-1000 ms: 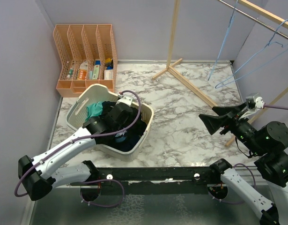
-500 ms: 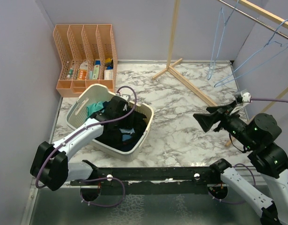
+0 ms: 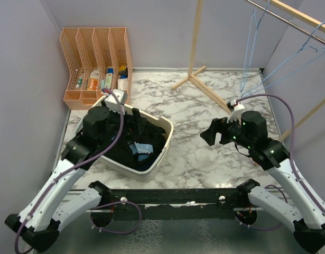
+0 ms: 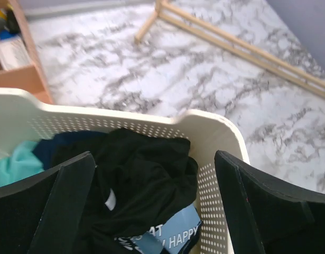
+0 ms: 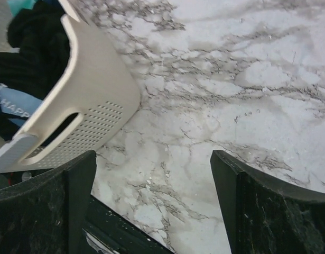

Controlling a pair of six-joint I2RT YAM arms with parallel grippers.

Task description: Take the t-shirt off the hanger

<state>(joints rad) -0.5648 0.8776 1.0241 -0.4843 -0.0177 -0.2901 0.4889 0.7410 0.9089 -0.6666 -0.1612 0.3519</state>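
Note:
The black t-shirt (image 3: 138, 151) with a blue "HAPPY" print lies crumpled in the cream laundry basket (image 3: 163, 127), off any hanger. Two bare light-blue wire hangers (image 3: 250, 42) (image 3: 289, 63) hang on the rail at the far right. My left gripper (image 4: 151, 159) hovers open above the t-shirt (image 4: 146, 180), holding nothing. In the top view its fingers reach out past the wrist. My right gripper (image 3: 215, 132) is open and empty over the marble table, right of the basket (image 5: 93, 100).
An orange file organiser (image 3: 96, 58) stands behind the basket. The wooden rack's post (image 3: 196, 37) and foot (image 3: 215, 98) stand at the back, a slanted leg at the right. A teal garment (image 4: 14, 164) lies in the basket. A black bar (image 3: 167, 196) runs along the near edge.
My left gripper opened, let go of the black t-shirt in the basket and rose clear. My right arm swung in from the right side toward the table's middle.

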